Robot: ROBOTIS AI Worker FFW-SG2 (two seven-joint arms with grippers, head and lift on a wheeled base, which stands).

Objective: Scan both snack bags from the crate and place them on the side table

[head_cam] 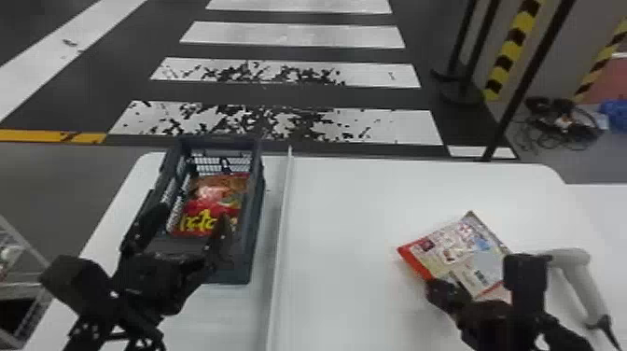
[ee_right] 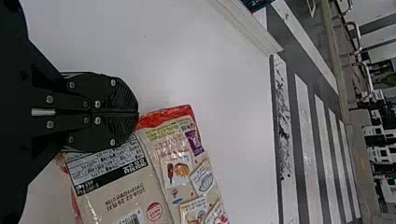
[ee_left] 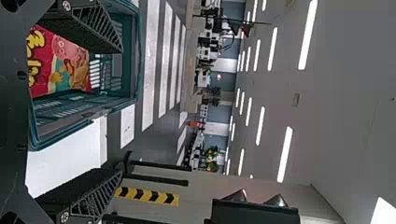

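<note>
Over the near part of the crate (head_cam: 255, 233) my left gripper (head_cam: 189, 224) is spread open; a red snack bag with yellow lettering (head_cam: 210, 203) lies inside, farther in. In the left wrist view the gripper (ee_left: 109, 116) has nothing between its fingers, and the red bag (ee_left: 65, 63) shows in the crate (ee_left: 135, 70). My right gripper (head_cam: 448, 289) is at the near edge of the second snack bag (head_cam: 466, 252), printed back up. The right wrist view shows the gripper (ee_right: 138, 112) closed, overlapping that bag (ee_right: 163, 172); contact is unclear.
A raised white strip (head_cam: 282, 224) divides the white table (head_cam: 345, 224) between the crate and the second bag. The grey handheld scanner (head_cam: 578, 275) stands just right of the right gripper. A dark pole (head_cam: 522, 84) rises beyond the table's far edge.
</note>
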